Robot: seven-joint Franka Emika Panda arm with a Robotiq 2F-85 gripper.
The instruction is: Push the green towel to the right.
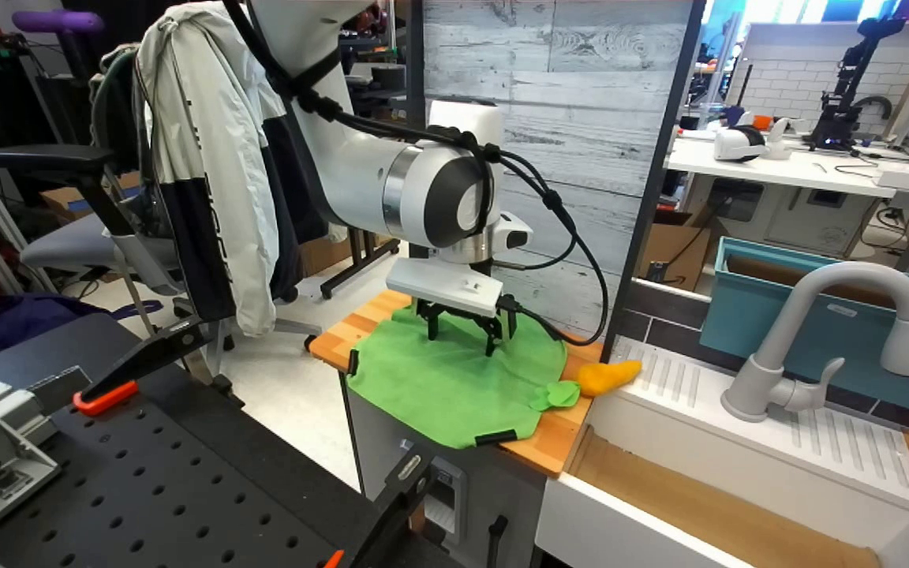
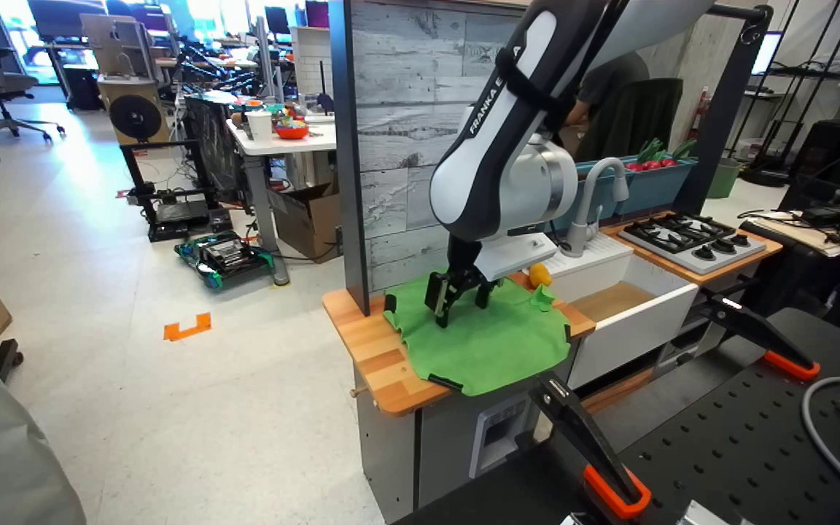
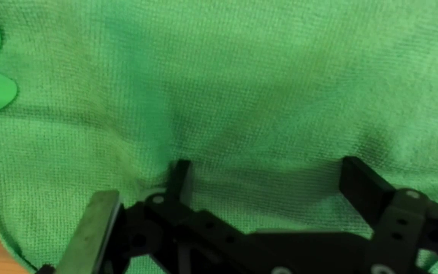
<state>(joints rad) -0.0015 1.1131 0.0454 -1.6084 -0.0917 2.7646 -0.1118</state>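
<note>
In an exterior view, a black perforated board takes the near left. Beyond it the green towel lies spread over the wooden desk. Green leaves overlap the towel's right margin (an orange, carrot-like piece lies beside them, by the sink). Over the towel's far part, the gripper has its fingers spread wide; the tips seem to touch the cloth, though the wrist view blurs there. Farther stands a grey plank panel.
</note>
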